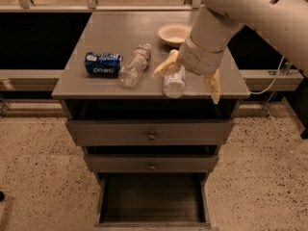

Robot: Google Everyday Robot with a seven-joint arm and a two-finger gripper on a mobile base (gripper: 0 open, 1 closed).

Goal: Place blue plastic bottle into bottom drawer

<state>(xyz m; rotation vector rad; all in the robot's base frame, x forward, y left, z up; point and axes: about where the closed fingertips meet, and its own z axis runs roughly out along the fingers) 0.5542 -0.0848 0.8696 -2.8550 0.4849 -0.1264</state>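
The blue plastic bottle (173,81), clear with a pale label, lies on the grey cabinet top (96,37) near its front edge, pointing toward me. My gripper (186,86) hangs over it from the right. Its two yellowish fingers are spread wide on either side of the bottle, and the left finger (161,70) is close to the bottle's far end. The fingers do not look closed on the bottle. The bottom drawer (152,198) is pulled open below, and its dark inside shows nothing in it.
A slimmer clear bottle (135,64) and a blue Pepsi can (103,64) lie on the cabinet top to the left. A small pale bowl (174,33) stands at the back. Two shut drawer fronts with knobs (152,135) sit above the open drawer. The floor is speckled.
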